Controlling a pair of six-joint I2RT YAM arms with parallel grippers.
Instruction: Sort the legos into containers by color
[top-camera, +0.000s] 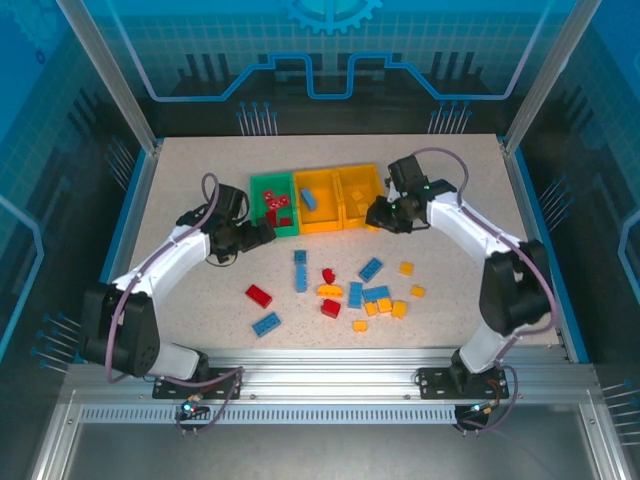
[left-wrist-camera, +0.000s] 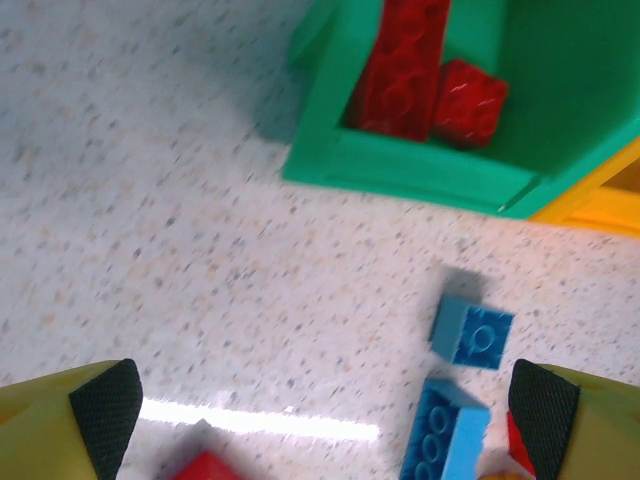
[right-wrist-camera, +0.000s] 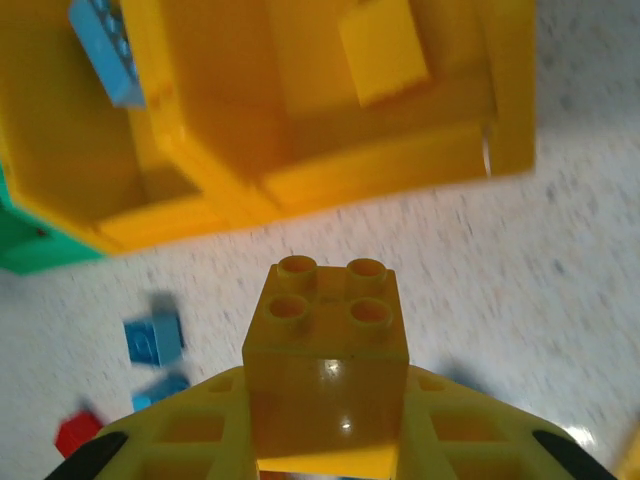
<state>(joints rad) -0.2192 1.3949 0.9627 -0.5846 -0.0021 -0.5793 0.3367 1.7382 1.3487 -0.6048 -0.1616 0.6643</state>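
The containers stand in a row at the back: a green bin (top-camera: 272, 185) with red legos (left-wrist-camera: 420, 70), a middle yellow bin (top-camera: 318, 222) with a blue lego (right-wrist-camera: 105, 45), and a right yellow bin (top-camera: 360, 172) with a yellow lego (right-wrist-camera: 382, 50). My right gripper (right-wrist-camera: 325, 440) is shut on a yellow-orange four-stud lego (right-wrist-camera: 328, 330), just in front of the right yellow bin (right-wrist-camera: 400, 160). My left gripper (left-wrist-camera: 325, 410) hangs open and empty over the table, beside the green bin's (left-wrist-camera: 400, 170) front corner. Two blue legos (left-wrist-camera: 472, 332) lie near its right finger.
Loose legos are scattered across the middle of the table: red (top-camera: 259, 295), blue (top-camera: 266, 323), blue (top-camera: 300, 270) and a cluster of blue and orange ones (top-camera: 380, 298). A red lego (left-wrist-camera: 205, 468) lies below my left gripper (top-camera: 262, 235). My right gripper (top-camera: 380, 213) is near the bins.
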